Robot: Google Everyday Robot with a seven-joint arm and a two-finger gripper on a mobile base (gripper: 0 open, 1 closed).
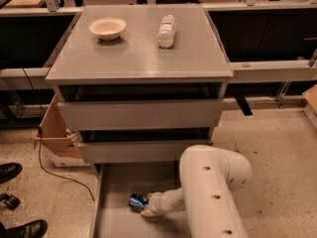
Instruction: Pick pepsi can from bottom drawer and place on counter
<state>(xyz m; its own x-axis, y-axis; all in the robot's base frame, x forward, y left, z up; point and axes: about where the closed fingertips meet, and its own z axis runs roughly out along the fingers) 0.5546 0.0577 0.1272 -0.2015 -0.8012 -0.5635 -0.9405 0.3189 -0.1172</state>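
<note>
The pepsi can (137,201) is seen lying on its side on the floor of the bottom drawer (119,180), in the left half of the tray, with one silver end turned to the left. The drawer is pulled well out from the cabinet, so the can is left open to reach from above and from the front.

The gripper (148,207) is set low in the drawer, right against the can's right-hand end. The white arm (210,192) is bent down over the drawer's right side, so the wrist is brought in pointing steeply down. Such a steep approach is judged to suit a can that lies flat. The gripper is clamped on the can.

The step in hand is judged to be the grasp, and no lift is made yet. The two upper drawers (138,114) stand out less than the bottom one, so the can will probably need to be drawn outward before it is raised.

On the counter (133,58) a bowl (107,27) and a white bottle (167,31) are set towards the back, well apart. Room for the can is therefore judged to lie nearer the front edge.
</note>
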